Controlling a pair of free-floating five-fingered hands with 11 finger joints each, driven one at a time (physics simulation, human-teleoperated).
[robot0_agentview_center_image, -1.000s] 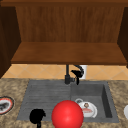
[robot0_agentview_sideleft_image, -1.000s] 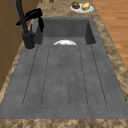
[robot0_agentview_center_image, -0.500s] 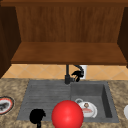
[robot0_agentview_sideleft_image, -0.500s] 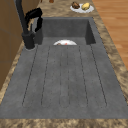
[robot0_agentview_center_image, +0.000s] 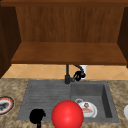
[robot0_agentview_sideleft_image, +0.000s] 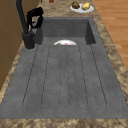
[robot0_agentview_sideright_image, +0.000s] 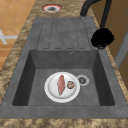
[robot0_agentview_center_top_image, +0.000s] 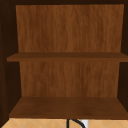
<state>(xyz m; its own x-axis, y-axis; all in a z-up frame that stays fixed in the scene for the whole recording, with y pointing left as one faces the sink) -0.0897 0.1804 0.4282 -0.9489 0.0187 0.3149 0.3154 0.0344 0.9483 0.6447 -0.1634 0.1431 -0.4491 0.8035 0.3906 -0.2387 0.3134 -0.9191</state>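
Grey sink (robot0_agentview_center_image: 45, 92) under a wooden wall cabinet (robot0_agentview_center_image: 67, 52). Right hand (robot0_agentview_center_image: 79, 74) is beside the black faucet's (robot0_agentview_center_image: 67, 75) base at the far side. Left hand (robot0_agentview_center_image: 37, 116) hangs near the front edge, fingers unclear, beside a red ball (robot0_agentview_center_image: 67, 114); a plate of food (robot0_agentview_sideright_image: 62, 86) lies in the basin.

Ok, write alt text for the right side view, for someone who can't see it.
A white plate with a piece of meat and a small round food lies in the grey sink basin, beside the drain. A black hand is at the faucet behind the basin, and a red-rimmed plate sits beyond the drainboard.
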